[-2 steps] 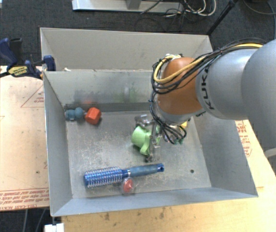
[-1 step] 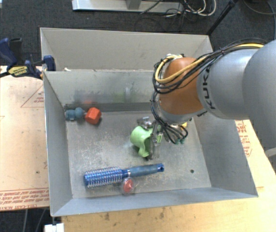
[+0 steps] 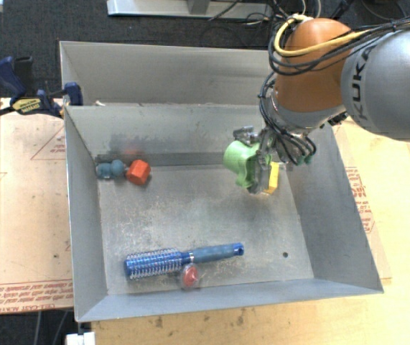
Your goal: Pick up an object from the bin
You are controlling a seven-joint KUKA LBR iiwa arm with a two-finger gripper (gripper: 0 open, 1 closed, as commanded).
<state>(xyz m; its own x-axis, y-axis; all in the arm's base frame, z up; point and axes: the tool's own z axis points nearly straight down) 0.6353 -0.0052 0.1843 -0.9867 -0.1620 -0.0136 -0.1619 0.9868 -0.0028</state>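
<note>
Grey bin [image 3: 82,192]: claw [image 3: 266,171] against green lump [image 3: 238,159]

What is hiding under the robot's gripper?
A green rounded thing and a yellow piece peek out beneath the gripper. It covers parts of both, so their whole shapes are hidden.

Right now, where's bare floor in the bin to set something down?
Bare: the bin floor between the orange block and the blue hairbrush; also its right side below the gripper. Crowded: front, hairbrush plus small red ball; back right, a green thing at the gripper.
</note>
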